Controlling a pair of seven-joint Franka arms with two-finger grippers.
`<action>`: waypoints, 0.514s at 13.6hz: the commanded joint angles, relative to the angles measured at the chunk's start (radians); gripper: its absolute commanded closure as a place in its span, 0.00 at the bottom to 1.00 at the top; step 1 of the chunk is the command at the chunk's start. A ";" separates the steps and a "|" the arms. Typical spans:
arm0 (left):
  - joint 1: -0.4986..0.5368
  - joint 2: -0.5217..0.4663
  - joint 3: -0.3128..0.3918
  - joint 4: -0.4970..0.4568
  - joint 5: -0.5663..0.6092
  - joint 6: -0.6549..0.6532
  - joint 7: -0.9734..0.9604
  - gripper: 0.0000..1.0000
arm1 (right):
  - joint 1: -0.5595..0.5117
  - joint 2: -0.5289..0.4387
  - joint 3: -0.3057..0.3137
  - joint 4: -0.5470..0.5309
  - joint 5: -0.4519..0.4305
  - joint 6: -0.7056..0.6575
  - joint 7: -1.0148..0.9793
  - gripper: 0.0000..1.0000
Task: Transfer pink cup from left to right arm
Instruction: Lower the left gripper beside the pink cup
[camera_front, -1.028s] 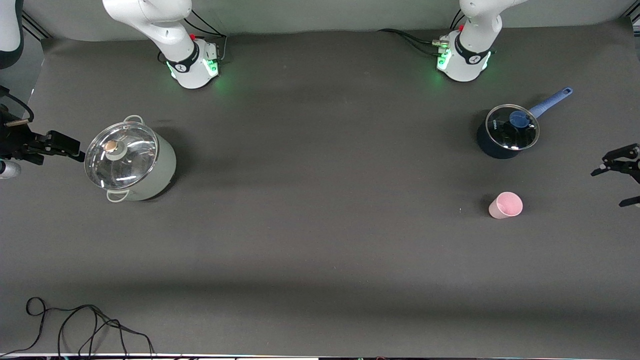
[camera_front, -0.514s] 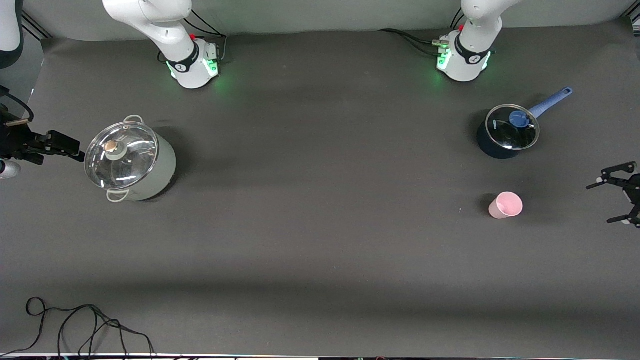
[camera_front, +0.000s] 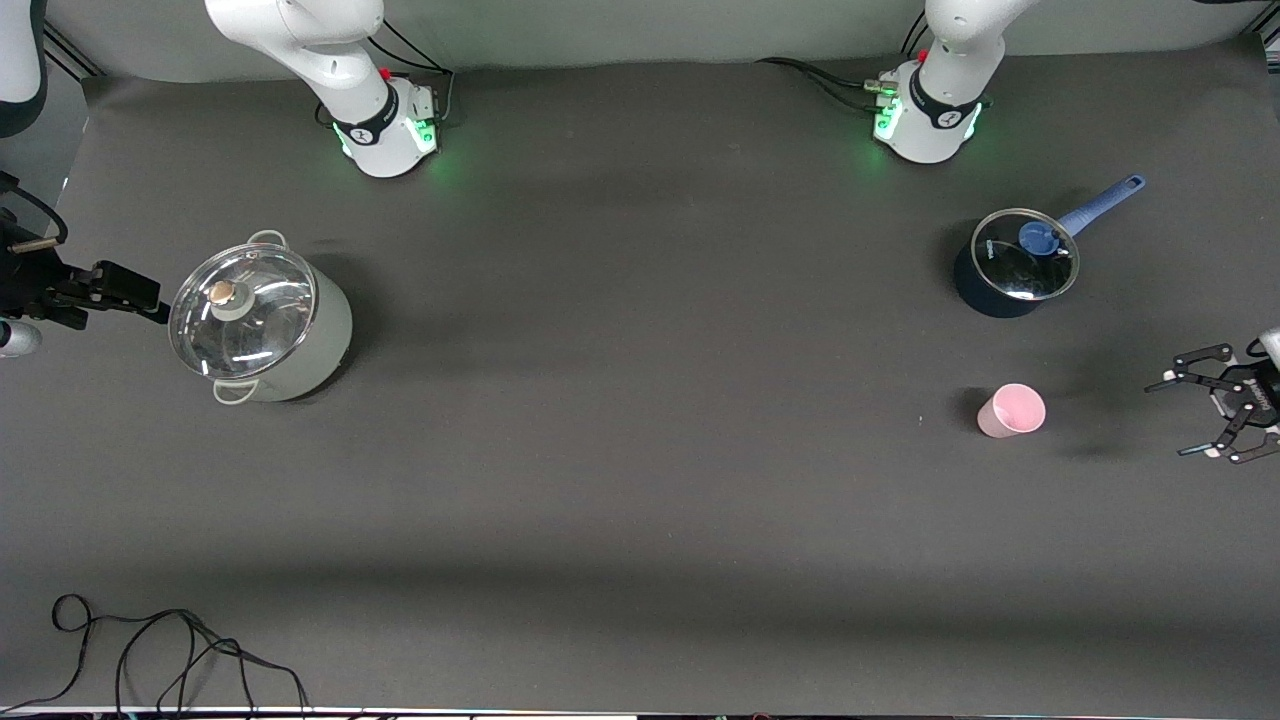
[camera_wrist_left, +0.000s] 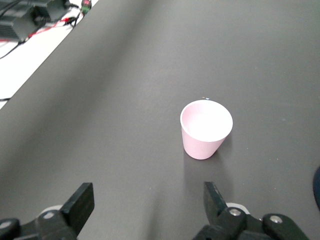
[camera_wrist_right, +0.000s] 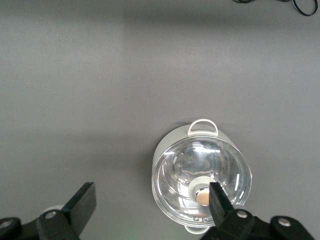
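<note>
The pink cup (camera_front: 1011, 410) stands upright on the dark table toward the left arm's end; it also shows in the left wrist view (camera_wrist_left: 205, 130). My left gripper (camera_front: 1168, 420) is open and empty, beside the cup on the table-edge side and clearly apart from it; its splayed fingers (camera_wrist_left: 80, 205) point toward the cup. My right gripper (camera_front: 140, 295) is open and empty at the right arm's end, beside the large pot. It waits there; in its wrist view (camera_wrist_right: 150, 205) one fingertip (camera_wrist_right: 220, 202) overlaps the pot's lid.
A pale-green pot with a glass lid (camera_front: 260, 325) stands at the right arm's end and shows in the right wrist view (camera_wrist_right: 201, 177). A dark-blue saucepan with a glass lid and blue handle (camera_front: 1015, 262) stands farther from the camera than the cup. A black cable (camera_front: 150, 650) lies at the near corner.
My left gripper has come in from the table's edge and moved down, still well above the cup, a little closer to it. The cup and the right arm have not moved.
</note>
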 joint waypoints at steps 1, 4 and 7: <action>0.026 0.057 -0.013 0.017 -0.088 -0.070 0.123 0.02 | 0.005 -0.016 -0.002 -0.006 -0.002 -0.013 0.019 0.00; 0.048 0.119 -0.014 0.019 -0.153 -0.108 0.233 0.02 | 0.004 -0.016 -0.002 -0.006 -0.002 -0.013 0.019 0.00; 0.063 0.166 -0.016 0.019 -0.193 -0.127 0.328 0.02 | 0.005 -0.016 -0.002 -0.006 -0.002 -0.013 0.019 0.00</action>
